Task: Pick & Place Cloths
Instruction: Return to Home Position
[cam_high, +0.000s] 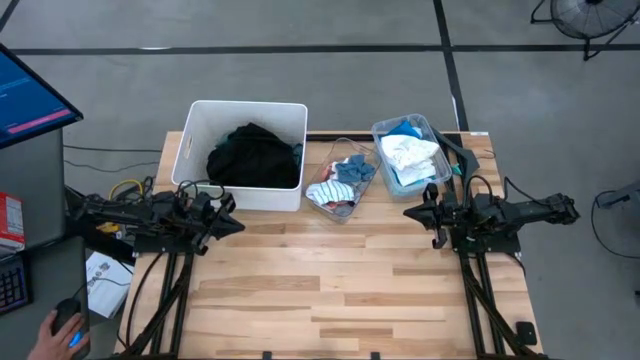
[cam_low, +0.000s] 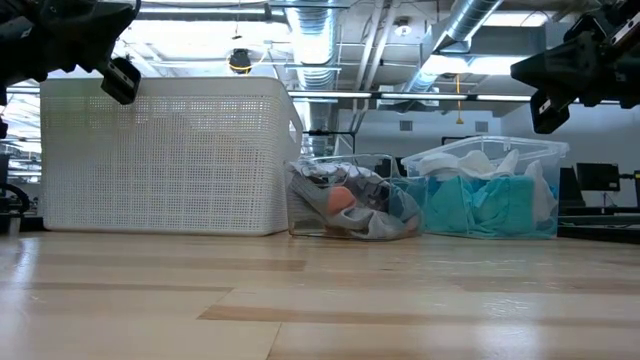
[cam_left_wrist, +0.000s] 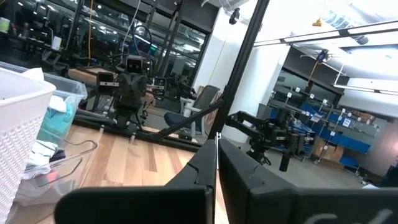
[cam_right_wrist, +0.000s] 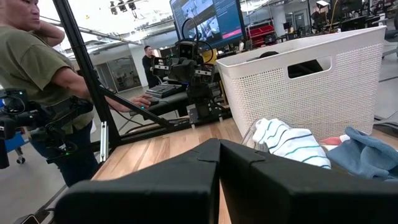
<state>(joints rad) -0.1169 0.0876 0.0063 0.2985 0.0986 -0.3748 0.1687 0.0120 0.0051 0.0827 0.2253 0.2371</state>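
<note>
A large black garment (cam_high: 253, 155) fills the white bin (cam_high: 197, 130) at the table's far left. The small clear bin (cam_high: 347, 213) in the middle holds small blue, white and grey pieces (cam_low: 350, 205). The clear bin (cam_high: 378, 130) at the far right holds cyan and white cloths (cam_high: 410, 155), which also show in the low view (cam_low: 480, 195). My left gripper (cam_high: 235, 222) hangs shut above the table, just in front of the white bin. My right gripper (cam_high: 408, 212) is shut too, in front of the right clear bin. In its wrist view (cam_right_wrist: 219, 155) a striped white piece (cam_right_wrist: 289, 140) lies ahead.
The three bins stand in a row along the table's far edge. The near half of the wooden table (cam_high: 330, 290) shows bare wood. A person (cam_right_wrist: 37, 68) stands beyond the table's left side, and a hand rests on a mouse (cam_high: 66, 325) at a desk there.
</note>
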